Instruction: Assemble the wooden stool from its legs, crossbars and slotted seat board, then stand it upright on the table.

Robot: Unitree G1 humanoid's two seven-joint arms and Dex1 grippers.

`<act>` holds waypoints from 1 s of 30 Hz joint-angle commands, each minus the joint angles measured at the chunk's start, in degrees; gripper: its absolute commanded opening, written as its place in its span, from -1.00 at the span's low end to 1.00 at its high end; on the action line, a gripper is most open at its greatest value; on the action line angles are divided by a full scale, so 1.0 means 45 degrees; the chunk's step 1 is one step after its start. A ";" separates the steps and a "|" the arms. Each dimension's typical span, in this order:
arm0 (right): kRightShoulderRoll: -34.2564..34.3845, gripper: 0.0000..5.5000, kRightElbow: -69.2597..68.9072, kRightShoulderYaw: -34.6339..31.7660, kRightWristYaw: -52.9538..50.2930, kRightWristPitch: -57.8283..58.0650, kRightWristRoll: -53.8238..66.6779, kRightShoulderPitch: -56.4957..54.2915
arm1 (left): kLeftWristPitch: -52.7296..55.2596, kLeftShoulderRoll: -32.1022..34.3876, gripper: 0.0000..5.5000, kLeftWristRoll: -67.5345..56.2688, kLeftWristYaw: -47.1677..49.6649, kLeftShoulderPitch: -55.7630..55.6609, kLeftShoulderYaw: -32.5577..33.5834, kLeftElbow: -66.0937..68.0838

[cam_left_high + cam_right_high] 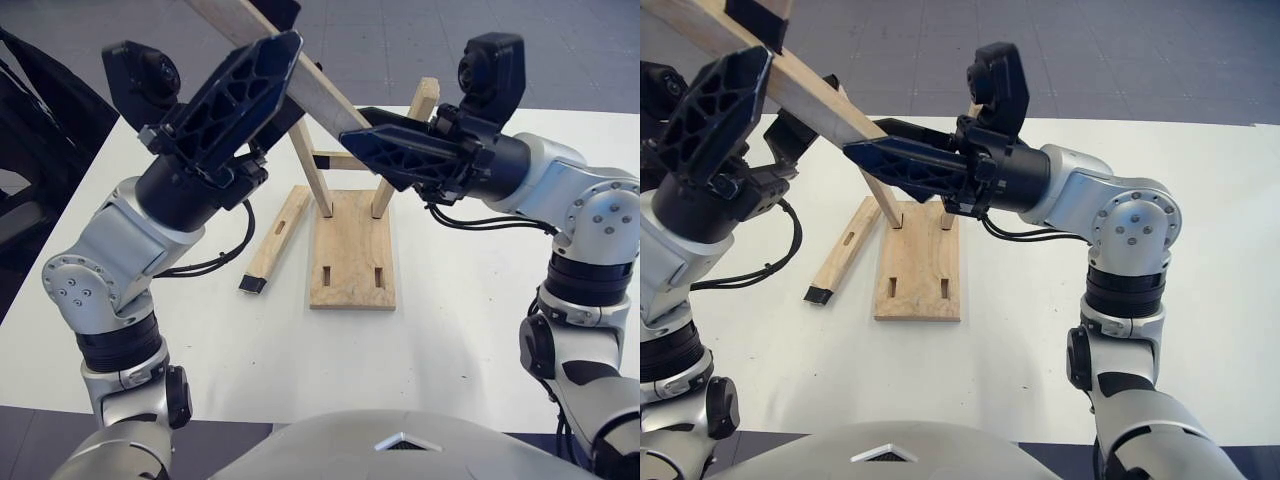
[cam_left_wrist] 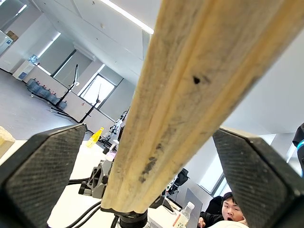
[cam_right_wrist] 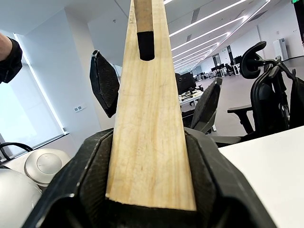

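A long wooden leg [image 1: 320, 95] slants through the air above the table, with a black-tipped piece [image 3: 145, 40] set into it partway along. My right gripper [image 1: 350, 135] is shut on the leg's lower end. My left gripper [image 1: 295, 75] stands open higher up, its fingers [image 2: 42, 175] on either side of the leg. Below, the slotted seat board [image 1: 350, 250] lies flat. Two legs [image 1: 312, 170] stand in its far slots, joined by a crossbar [image 1: 340, 160]. Another slotted leg [image 1: 278, 235] lies on the table beside the board.
The white table [image 1: 480, 300] has free room to the right of the board and in front of it. Its far edge runs just behind the standing legs, with dark floor beyond. Both arms crowd the space above the board.
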 commanded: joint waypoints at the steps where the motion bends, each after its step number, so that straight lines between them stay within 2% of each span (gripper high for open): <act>1: -0.0093 -0.26 -0.0288 0.0000 -0.0118 0.0086 0.0321 -0.0121 | 0.0066 0.0159 0.69 -0.0020 -0.0059 -0.0111 0.0141 0.0183; 2: -0.0111 -0.26 -0.0302 0.0016 -0.0127 0.0086 0.0330 -0.0113 | 0.0074 0.0183 0.68 -0.0019 -0.0090 -0.0131 0.0176 0.0195; 15: -0.0509 -0.26 -0.0312 0.0312 0.0211 0.0134 0.0183 0.0118 | 0.0573 0.0465 -0.06 -0.0024 -0.0911 -0.0131 0.0415 0.0560; 30: -0.0826 -0.26 -0.0644 0.0538 0.0540 0.0113 0.0102 0.0469 | 0.0876 0.0476 -0.11 -0.0022 -0.1306 0.0312 0.0807 0.0788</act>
